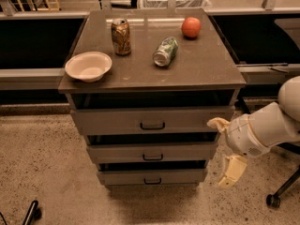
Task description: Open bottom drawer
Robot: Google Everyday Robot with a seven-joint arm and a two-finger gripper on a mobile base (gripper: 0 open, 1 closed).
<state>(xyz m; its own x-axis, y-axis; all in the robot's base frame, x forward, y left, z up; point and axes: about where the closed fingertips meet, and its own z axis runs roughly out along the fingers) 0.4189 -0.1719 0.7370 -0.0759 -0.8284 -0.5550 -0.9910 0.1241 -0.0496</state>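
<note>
Camera view: gripper (225, 148), fingers spread wide, sits just right of middle drawer, not touching.

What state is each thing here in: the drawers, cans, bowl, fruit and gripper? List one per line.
bottom drawer: shut, untouched
middle drawer: shut
top drawer: shut
bowl: upright, empty
brown can: standing upright
green can: lying on its side
orange fruit: whole
gripper: open, right of the drawers, holding nothing
</note>
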